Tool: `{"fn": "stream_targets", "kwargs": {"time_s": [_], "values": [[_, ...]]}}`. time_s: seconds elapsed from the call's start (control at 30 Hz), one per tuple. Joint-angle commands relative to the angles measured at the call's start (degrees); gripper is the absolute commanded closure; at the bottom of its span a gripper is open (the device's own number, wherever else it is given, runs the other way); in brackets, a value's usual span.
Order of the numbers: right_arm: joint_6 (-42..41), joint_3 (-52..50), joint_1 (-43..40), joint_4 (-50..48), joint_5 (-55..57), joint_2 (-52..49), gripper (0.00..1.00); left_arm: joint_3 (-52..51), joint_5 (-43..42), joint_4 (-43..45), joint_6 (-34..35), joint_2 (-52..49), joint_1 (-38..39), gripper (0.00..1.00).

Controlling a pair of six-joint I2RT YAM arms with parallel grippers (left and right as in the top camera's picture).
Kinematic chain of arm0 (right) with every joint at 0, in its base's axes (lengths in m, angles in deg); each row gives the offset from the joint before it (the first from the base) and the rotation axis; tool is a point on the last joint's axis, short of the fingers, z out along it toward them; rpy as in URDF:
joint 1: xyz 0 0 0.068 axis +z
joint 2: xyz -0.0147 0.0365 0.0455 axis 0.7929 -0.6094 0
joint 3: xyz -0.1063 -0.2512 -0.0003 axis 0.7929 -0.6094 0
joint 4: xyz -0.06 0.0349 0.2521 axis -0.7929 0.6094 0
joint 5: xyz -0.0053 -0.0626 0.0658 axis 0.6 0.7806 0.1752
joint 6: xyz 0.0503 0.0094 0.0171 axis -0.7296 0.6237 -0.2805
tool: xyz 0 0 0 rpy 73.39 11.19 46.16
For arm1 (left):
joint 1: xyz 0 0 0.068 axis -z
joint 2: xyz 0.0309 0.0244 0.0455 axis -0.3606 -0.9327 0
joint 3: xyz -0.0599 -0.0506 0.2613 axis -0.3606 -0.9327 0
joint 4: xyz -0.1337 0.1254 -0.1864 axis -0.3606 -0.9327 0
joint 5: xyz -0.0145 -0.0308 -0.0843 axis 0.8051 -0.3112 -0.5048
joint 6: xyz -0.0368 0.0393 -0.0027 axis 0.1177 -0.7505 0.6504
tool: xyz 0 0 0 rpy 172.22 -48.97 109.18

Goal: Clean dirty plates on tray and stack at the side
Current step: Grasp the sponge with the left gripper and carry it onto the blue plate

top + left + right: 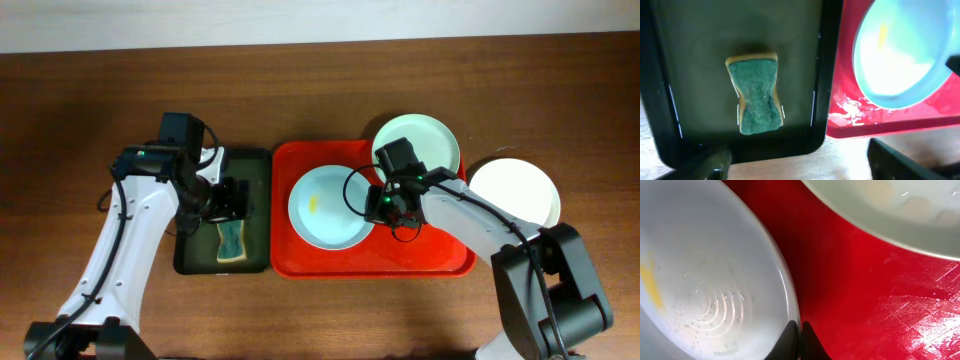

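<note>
Plates are the job, and there are three. The pale blue plate [325, 210] lies inside the red tray [420, 255], on its left half. It has a yellow smear [315, 203] in its middle. The pale green plate [425, 140] sits at the tray's far right corner, partly over the rim. The white plate [520, 190] lies on the table [300, 90], just right of the tray and off it.

The right gripper [800, 341] is inside the tray, at the blue plate's right edge. Its two fingers are close together with the thin rim between them, so it looks pinched on the plate. The left gripper [232, 200] hangs left of the red tray, over the dark green tray [255, 175]. Its fingers are wide apart and hold nothing. The sponge [757, 95] lies flat under it.

I think the step now is to hold the blue plate and pick up the sponge. To do it well, the right gripper should squeeze tight so the plate cannot slide. The left gripper should go straight down with one finger on each long side of the sponge, at its thin middle, then squeeze. After that it should rub right on the yellow spot. It should rub gently, so the plate does not slip out of the pinch or bump the green plate.
</note>
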Motion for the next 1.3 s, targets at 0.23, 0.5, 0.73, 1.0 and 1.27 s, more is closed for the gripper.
{"fn": "stream_targets", "kwargs": {"time_s": [0.23,0.5,0.73,1.0,1.27], "values": [[-0.09,-0.52,0.31,0.17,0.04,-0.63,0.96,-10.45,10.58,5.79,7.48,-0.44,2.47,0.59],[-0.09,-0.52,0.31,0.15,0.04,-0.63,0.96,-12.00,10.64,10.91,7.63,-6.78,3.65,0.66],[-0.09,-0.52,0.31,0.15,0.04,-0.63,0.96,-10.16,13.11,13.49,7.85,-8.57,3.65,0.66],[-0.11,-0.52,0.31,0.15,0.04,-0.63,0.96,-10.16,14.10,14.95,7.82,-11.85,3.67,0.69],[-0.09,-0.52,0.31,0.17,0.04,-0.63,0.96,-12.61,14.03,15.65,7.82,-11.96,3.67,0.71]]}}
